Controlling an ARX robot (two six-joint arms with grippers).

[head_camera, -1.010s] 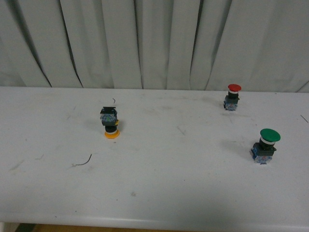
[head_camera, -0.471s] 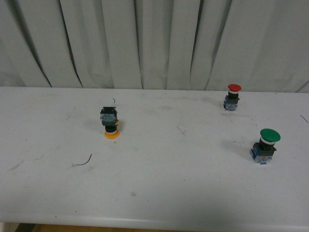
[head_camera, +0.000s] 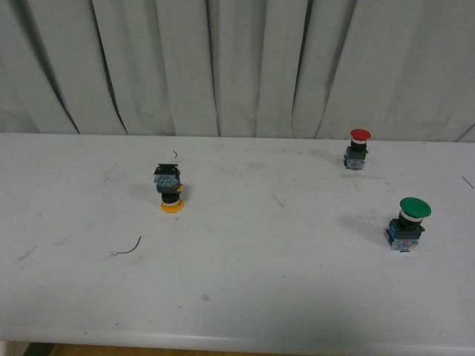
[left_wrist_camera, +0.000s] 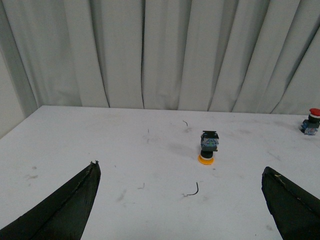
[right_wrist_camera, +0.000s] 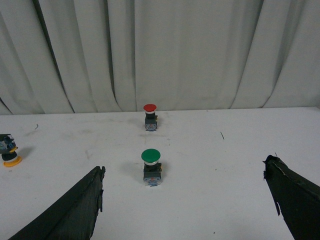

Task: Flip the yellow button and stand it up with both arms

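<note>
So the yellow button [head_camera: 171,194] is sitting upside down: orange-yellow cap flat on the white table [head_camera: 245,282], black collar above it, blue-black contact block on top. It's out ahead of the left gripper [left_wrist_camera: 180,169], roughly in line with the gap between its fingers but well apart from them. Left gripper is spread wide and empty, and so is the right gripper [right_wrist_camera: 185,165]. That one has the green push button [right_wrist_camera: 151,166] straight ahead and the red push button [right_wrist_camera: 150,116] beyond it, while the yellow one is way off past one finger. If I were driving, I'd send the left arm in to pinch the block by its flat sides and lift, then have the right take the cap end for the turn-over
</note>
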